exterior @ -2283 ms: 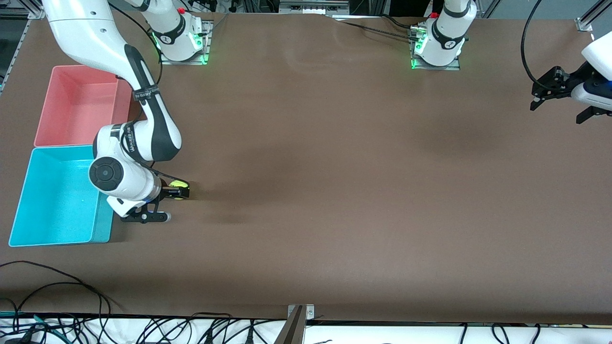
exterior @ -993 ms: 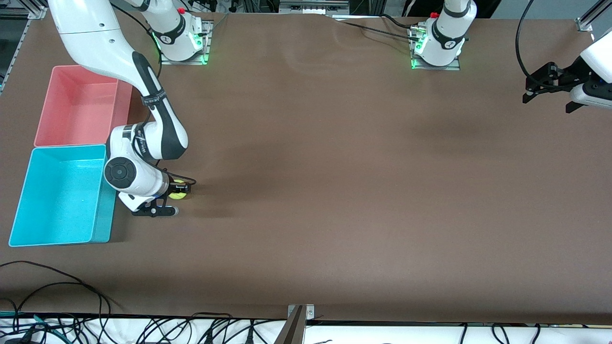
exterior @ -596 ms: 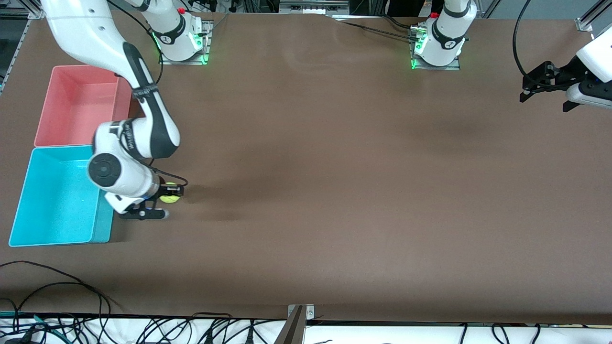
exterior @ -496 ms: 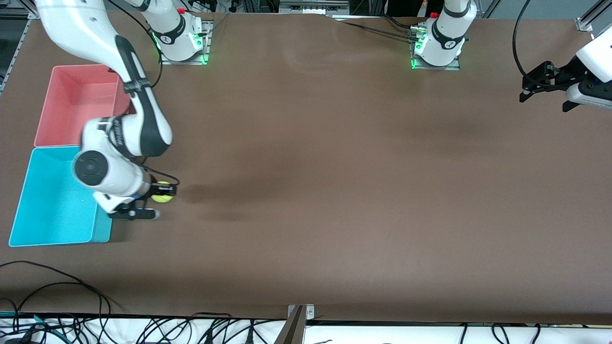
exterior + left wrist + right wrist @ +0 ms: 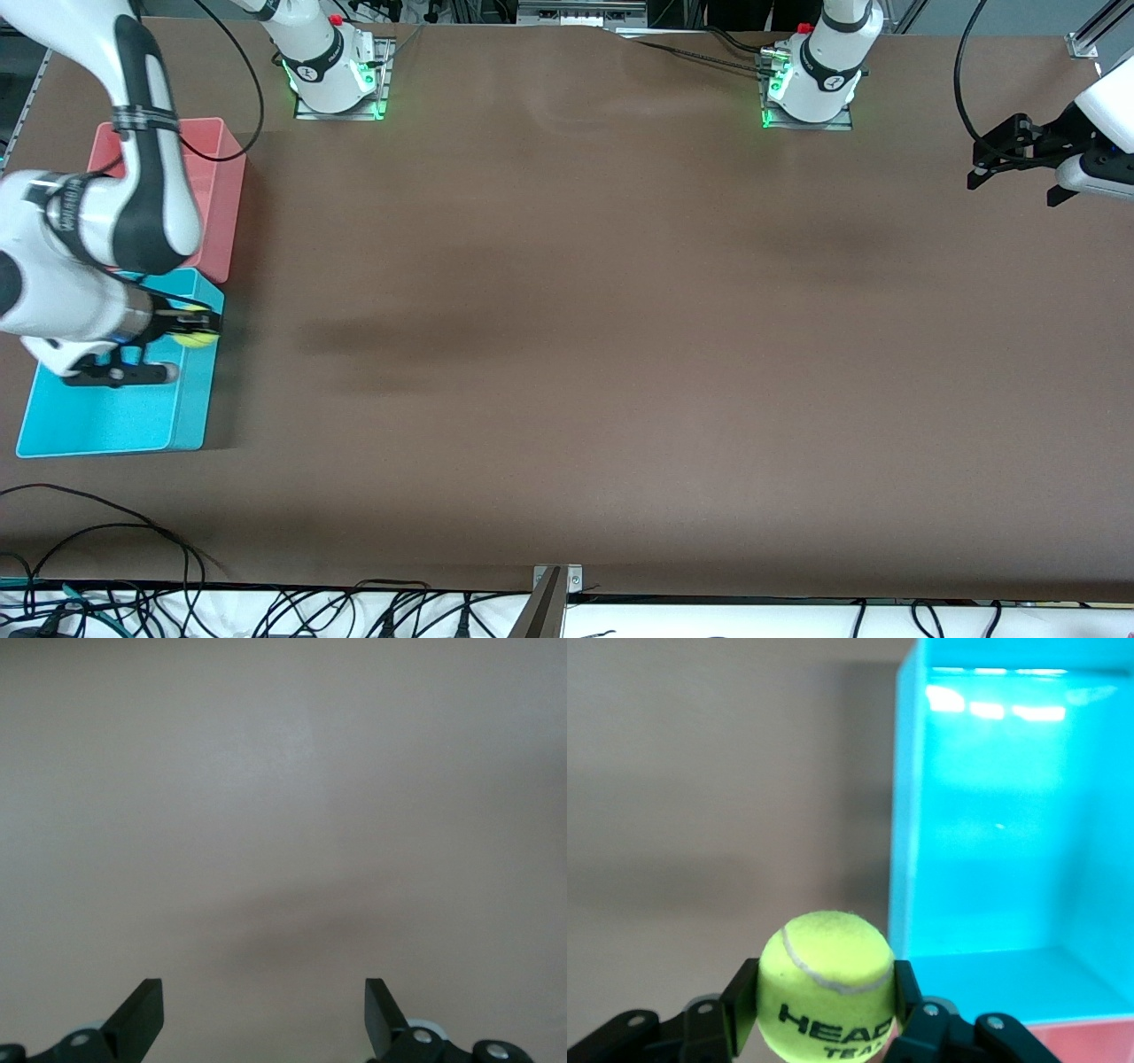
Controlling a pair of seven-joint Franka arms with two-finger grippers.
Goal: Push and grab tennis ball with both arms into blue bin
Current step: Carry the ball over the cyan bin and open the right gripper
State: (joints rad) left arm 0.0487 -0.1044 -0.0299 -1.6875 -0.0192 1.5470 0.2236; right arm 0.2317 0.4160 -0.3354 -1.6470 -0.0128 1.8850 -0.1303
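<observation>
The right pincer (image 5: 190, 330) is hanging in the air over the blue bin's (image 5: 106, 416) wall that faces the open desk (image 5: 567, 354), clenched around the tennis ball (image 5: 195, 337). In the right wrist view the ball (image 5: 827, 983) is sitting squeezed between the two black fingers (image 5: 740, 1010), its printed lettering facing the camera, with the bin's (image 5: 992, 815) cyan interior showing just past it. The pink bin (image 5: 221, 195) is standing touching the blue one, farther from the front camera. At the other end of the desk, the left pincer (image 5: 1019, 173) is waiting in the air, its fingers (image 5: 142, 1014) spread wide apart over bare desk.
</observation>
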